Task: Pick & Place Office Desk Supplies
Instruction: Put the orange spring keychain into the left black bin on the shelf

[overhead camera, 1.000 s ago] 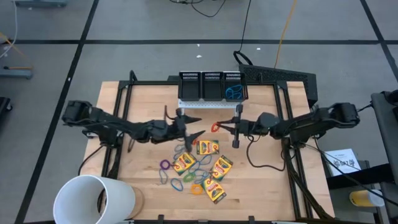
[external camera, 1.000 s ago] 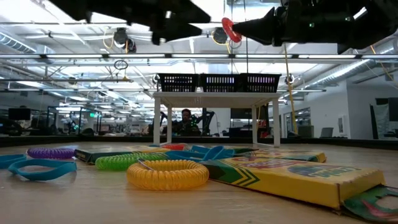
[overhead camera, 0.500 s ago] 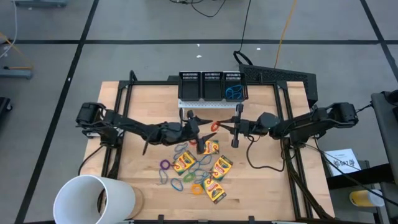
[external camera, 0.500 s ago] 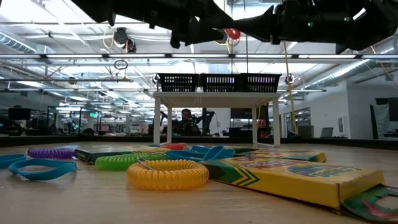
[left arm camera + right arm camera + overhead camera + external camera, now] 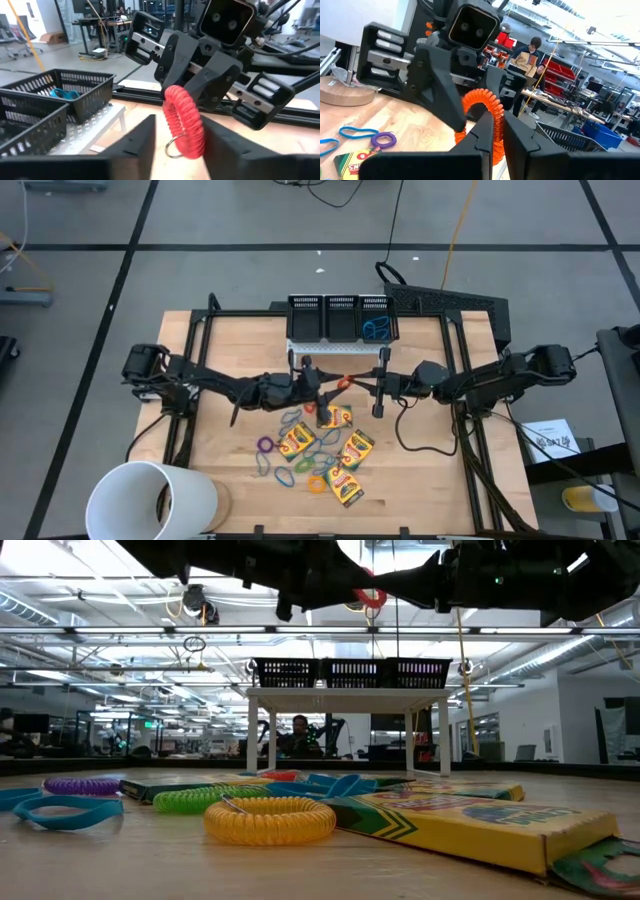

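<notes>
A red coil loop (image 5: 345, 382) hangs in the air above the table's middle, with my right gripper (image 5: 354, 385) shut on it from the table's right. My left gripper (image 5: 180, 142) comes level from the left. Its two fingers stand on either side of the coil (image 5: 184, 122), still apart. One finger (image 5: 215, 140) is close against the coil; I cannot tell whether it touches. Below them lie several yellow-and-green crayon boxes (image 5: 334, 416) and coloured loops (image 5: 265, 445), flat on the wood. My right gripper pinches one side of the coil loop (image 5: 493, 142) between its two fingers (image 5: 482, 137). The fingers come level from the table's right. The rest of the loop (image 5: 479, 104) arches out past the fingertips, lifted clear of the table, with a small metal ring (image 5: 172, 148) at its low end.
Three black mesh bins (image 5: 340, 318) stand on a white stand at the table's far middle; the right one holds a blue loop (image 5: 376, 330). A large white cup (image 5: 150, 500) lies at the near left corner. A yellow coil (image 5: 270, 820) lies nearest the low camera.
My left gripper has moved toward the table's right, up to the red coil, and its fingers have drawn closer together around it. My right gripper has held the coil still in the air.
</notes>
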### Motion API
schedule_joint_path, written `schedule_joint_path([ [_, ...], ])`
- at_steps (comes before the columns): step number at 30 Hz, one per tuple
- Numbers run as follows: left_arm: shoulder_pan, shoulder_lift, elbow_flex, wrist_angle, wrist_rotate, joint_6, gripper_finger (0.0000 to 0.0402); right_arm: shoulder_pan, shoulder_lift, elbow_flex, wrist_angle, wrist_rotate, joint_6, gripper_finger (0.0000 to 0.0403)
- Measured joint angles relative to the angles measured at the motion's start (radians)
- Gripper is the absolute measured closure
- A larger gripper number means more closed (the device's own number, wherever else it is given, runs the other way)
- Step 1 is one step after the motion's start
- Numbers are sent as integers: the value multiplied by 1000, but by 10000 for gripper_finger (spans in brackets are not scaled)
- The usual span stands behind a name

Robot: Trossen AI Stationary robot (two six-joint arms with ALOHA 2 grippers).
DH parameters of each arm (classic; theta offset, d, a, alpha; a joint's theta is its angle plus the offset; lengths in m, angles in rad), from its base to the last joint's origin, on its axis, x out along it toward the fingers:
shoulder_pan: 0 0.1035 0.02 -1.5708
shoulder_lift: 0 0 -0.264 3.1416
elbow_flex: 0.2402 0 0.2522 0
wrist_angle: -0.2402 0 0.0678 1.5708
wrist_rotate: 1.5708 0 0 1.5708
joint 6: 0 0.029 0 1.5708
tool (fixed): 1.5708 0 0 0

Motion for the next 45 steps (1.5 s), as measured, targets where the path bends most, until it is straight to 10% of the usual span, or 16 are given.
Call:
schedule_joint_path([
  [8,8,-18,0,-10,41,16,384,0,0,0,-28,0,54,371],
  [27,156,-320,0,-351,-212,39,379,0,-341,0,-406,-1,344,249],
  [45,434,-230,0,-532,-109,-146,358,0,-437,0,-556,0,343,259],
])
